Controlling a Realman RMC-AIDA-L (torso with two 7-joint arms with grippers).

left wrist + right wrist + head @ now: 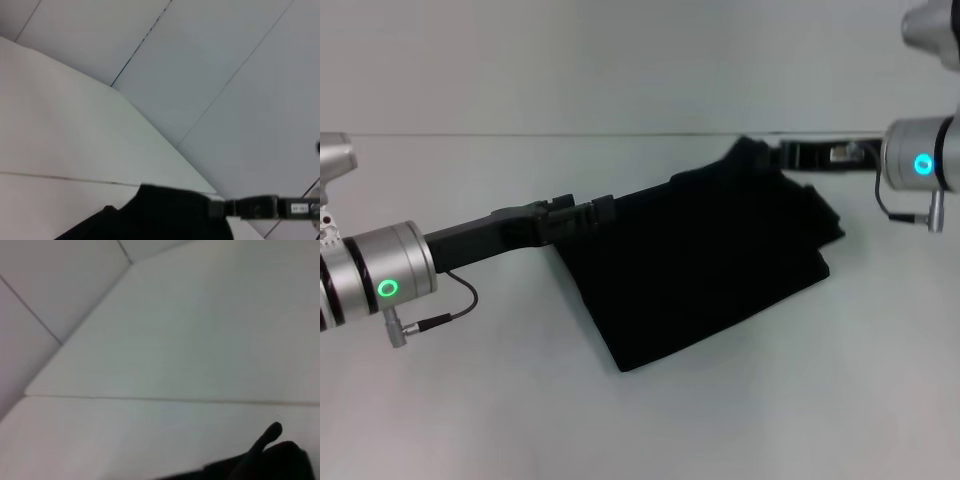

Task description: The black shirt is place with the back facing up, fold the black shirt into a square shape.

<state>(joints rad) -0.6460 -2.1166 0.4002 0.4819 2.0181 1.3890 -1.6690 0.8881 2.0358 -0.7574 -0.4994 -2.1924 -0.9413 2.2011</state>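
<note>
The black shirt (pixel 705 265) is lying folded into a rough four-sided shape on the white surface (pixel 470 410), its far corner lifted into a peak. The left gripper (pixel 592 215) is reaching in at the shirt's left edge, touching the cloth there; its jaws are appearing closed on that edge, though dark fabric is hiding the exact contact. The right gripper (pixel 798 156) is sitting at the shirt's far right corner beside the raised peak; its jaws are nearly closed, most likely on the cloth there. In the left wrist view, the shirt (pixel 165 215) is meeting the right gripper (pixel 225 207) at that corner.
</note>
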